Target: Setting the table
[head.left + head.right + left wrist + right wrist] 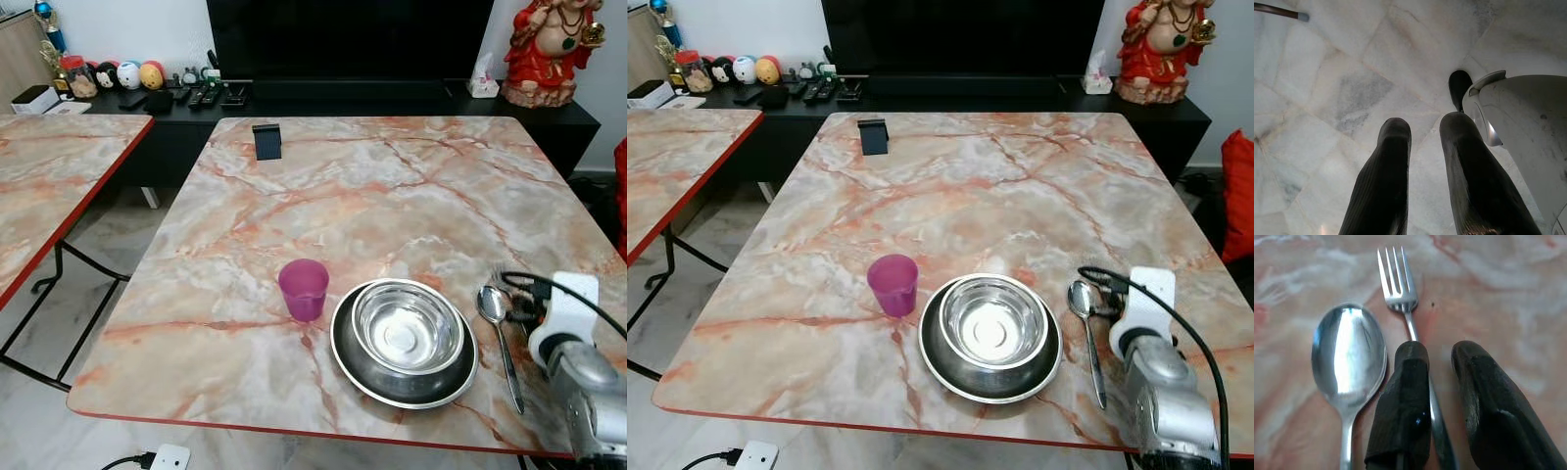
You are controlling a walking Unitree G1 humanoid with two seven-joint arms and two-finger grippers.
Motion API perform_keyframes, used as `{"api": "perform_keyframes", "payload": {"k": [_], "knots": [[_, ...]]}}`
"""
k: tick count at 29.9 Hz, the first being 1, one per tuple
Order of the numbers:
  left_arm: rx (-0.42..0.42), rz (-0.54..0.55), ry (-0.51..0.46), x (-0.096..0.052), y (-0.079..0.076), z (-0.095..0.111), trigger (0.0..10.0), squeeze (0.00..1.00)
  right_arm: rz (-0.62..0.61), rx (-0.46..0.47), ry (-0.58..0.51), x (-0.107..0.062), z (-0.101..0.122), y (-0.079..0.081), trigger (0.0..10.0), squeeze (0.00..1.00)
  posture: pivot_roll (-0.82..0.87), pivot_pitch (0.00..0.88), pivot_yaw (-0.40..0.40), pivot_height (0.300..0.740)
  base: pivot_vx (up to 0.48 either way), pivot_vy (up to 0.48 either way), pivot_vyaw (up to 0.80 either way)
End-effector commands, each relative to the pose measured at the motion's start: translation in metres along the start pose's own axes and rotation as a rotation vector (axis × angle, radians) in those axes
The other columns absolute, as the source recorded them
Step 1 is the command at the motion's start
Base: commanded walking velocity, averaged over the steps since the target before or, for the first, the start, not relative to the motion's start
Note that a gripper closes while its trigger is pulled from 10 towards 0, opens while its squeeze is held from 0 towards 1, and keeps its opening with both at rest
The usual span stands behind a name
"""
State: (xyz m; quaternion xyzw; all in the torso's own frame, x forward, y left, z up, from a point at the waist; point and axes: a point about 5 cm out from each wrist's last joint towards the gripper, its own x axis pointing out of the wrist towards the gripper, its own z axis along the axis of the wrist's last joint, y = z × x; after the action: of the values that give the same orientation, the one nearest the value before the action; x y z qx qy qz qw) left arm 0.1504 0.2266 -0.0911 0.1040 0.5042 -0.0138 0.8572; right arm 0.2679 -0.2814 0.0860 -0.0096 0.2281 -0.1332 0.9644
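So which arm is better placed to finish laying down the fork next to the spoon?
Right. The right tool is over the table by the spoon, its fingers straddling the fork handle. The left tool hangs down over the floor.

Pink-veined marble worktop [392, 186] w/ red edge; 2nd matching table [49, 186] at left. Black TV cabinet [392, 103] behind, white wall, pale marble floor [108, 235], red statue [549, 49].
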Motion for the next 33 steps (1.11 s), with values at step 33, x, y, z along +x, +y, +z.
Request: {"api": "perform_keyframes", "payload": {"k": [33], "knots": [[0.006, -0.012, 0.015, -0.001, 0.001, -0.003, 10.0, 0.00, -0.004, 0.016, 0.103, -0.004, -0.001, 0.006, 10.0, 0.00, -0.02, 0.000, 0.032, 0.727, 0.000, 0.000, 0.00]]}}
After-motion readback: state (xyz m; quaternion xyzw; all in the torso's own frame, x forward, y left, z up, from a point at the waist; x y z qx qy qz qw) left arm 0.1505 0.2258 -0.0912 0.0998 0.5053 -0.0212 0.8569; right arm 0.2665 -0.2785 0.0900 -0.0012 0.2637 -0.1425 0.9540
